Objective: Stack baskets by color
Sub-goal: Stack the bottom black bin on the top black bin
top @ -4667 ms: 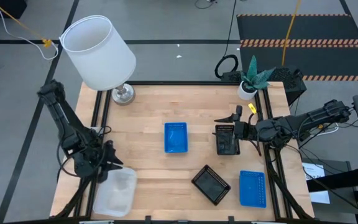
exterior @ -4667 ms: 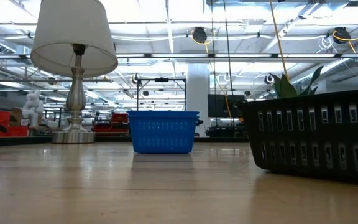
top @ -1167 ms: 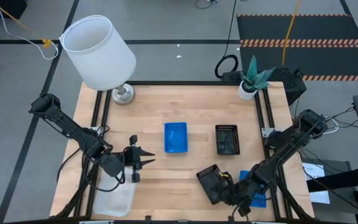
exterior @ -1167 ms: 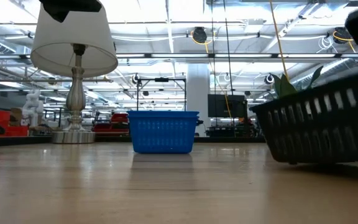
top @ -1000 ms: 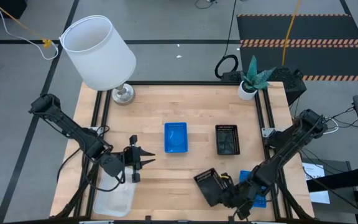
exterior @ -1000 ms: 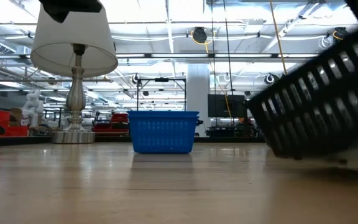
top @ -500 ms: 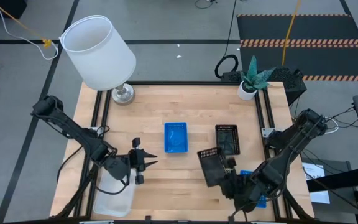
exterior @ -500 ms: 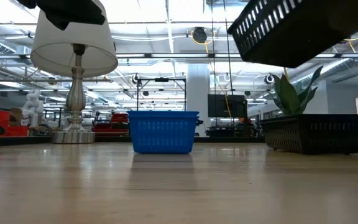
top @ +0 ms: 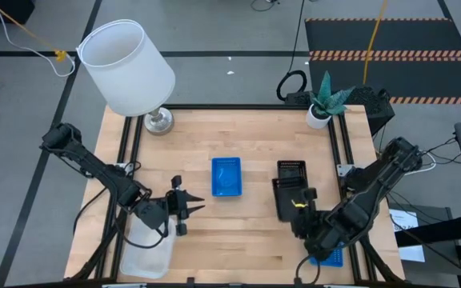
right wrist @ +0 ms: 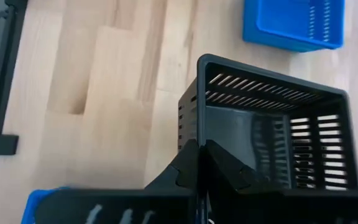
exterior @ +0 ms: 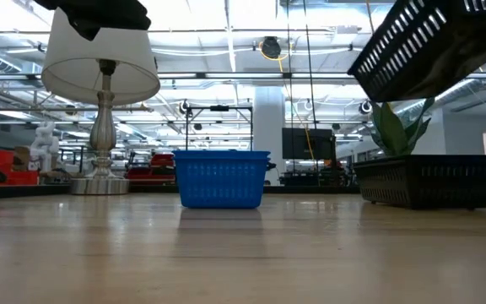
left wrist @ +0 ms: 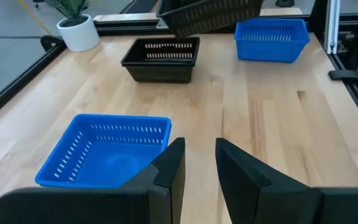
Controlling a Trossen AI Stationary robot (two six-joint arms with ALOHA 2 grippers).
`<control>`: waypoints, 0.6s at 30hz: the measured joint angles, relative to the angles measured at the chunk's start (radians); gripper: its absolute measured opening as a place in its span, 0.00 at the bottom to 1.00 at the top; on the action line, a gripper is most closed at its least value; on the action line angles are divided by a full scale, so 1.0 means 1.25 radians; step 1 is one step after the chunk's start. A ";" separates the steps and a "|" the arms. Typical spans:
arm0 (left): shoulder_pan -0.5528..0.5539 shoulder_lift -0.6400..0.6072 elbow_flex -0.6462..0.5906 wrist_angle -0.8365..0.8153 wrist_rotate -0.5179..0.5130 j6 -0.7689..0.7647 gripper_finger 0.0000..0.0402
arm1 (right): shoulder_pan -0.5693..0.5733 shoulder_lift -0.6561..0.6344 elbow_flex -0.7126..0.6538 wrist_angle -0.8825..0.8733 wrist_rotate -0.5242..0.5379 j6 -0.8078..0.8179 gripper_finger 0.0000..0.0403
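Note:
My right gripper [top: 301, 210] is shut on a black basket [top: 282, 196], held in the air just near of a second black basket [top: 292, 170] that rests bottom-down on the table. In the low view the held basket [exterior: 429, 46] hangs tilted above the resting one [exterior: 429, 180]. One blue basket [top: 226, 176] stands at the table's middle. Another blue basket [top: 326, 258] lies at the near right, partly under my right arm. A clear basket [top: 149, 250] sits at the near left. My left gripper [top: 186, 210] is open and hovers left of the middle blue basket [left wrist: 104, 152]. My right gripper pinches the rim of one wall [right wrist: 190, 127] of the black basket, one finger outside the wall and one inside. The fingers come slanting down from above. The basket is lifted clear of the table and hangs tilted, its open side toward the wrist camera.
A lamp with a white shade [top: 126, 68] stands at the far left corner. A small potted plant [top: 324, 102] stands at the far right corner. Bare wood lies between the middle blue basket and the near edge.
My right gripper has risen from the near right of the table and gone toward the far edge with the black basket. The basket has come off the wood, turned about and tipped, and now hangs by the resting black basket.

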 joint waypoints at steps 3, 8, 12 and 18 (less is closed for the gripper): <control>0.000 0.000 0.000 0.001 0.000 0.000 0.23 | 0.000 -0.024 0.000 -0.013 0.006 0.022 0.02; 0.000 0.000 0.000 0.001 0.000 0.000 0.23 | 0.022 -0.061 -0.042 -0.019 0.059 0.104 0.02; 0.000 0.000 0.000 0.001 0.000 0.011 0.23 | 0.028 -0.074 -0.112 -0.017 0.063 0.190 0.02; 0.000 0.000 0.000 0.001 0.000 0.010 0.23 | 0.023 -0.074 -0.226 0.044 0.066 0.213 0.02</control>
